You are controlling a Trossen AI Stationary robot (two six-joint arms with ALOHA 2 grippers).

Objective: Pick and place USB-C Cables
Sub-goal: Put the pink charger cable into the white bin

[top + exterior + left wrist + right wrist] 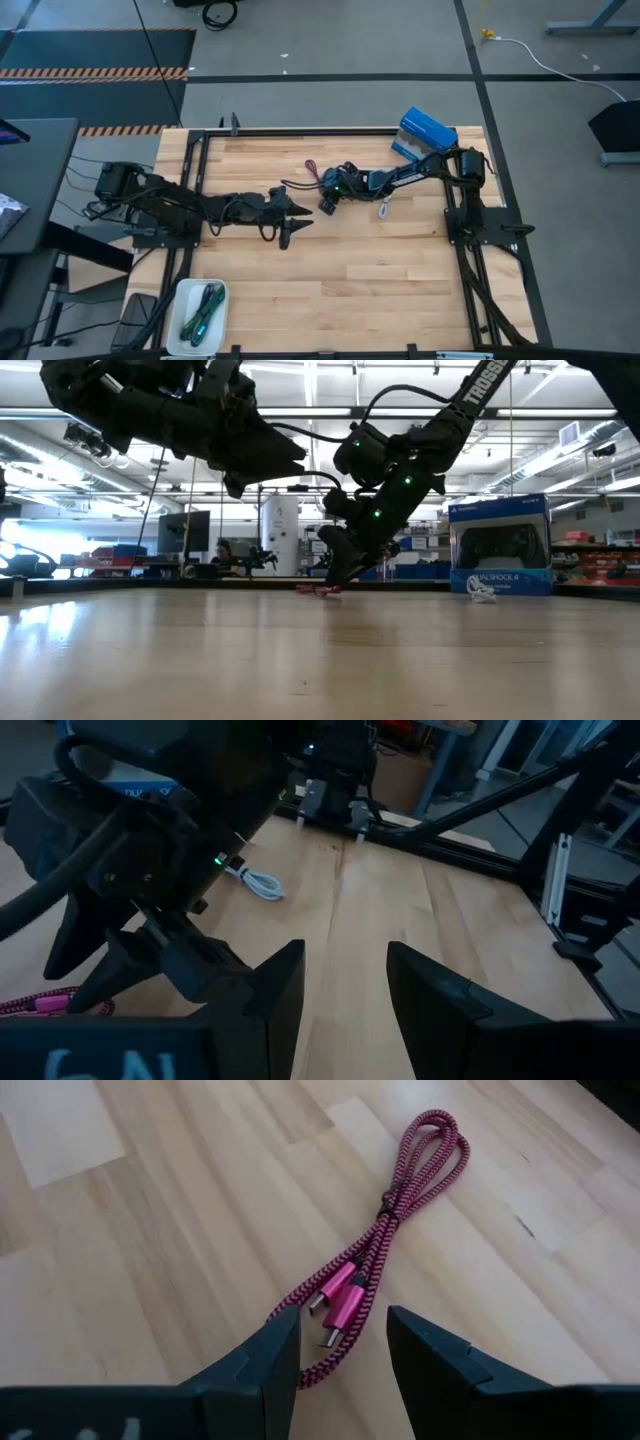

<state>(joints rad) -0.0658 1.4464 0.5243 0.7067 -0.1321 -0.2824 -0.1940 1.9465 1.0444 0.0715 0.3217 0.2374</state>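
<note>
Two grippers are over the table: the right gripper (pixel 340 1342) hangs low above the maroon cable (pixel 385 1240), fingers spread with the bundle's plug end between the tips, nothing grasped; the left gripper (pixel 345 982) waits open near table centre. The pick step is in hand. Next, presumably: descend, close on the bundle, then carry toward 7 o'clock to the white tray (pixel 181 302), which holds a green cable (pixel 203 310); a white cable (pixel 383 208) lies just beside the right arm.

Coiled maroon cable (pixel 385 1250) on tabletop
</note>
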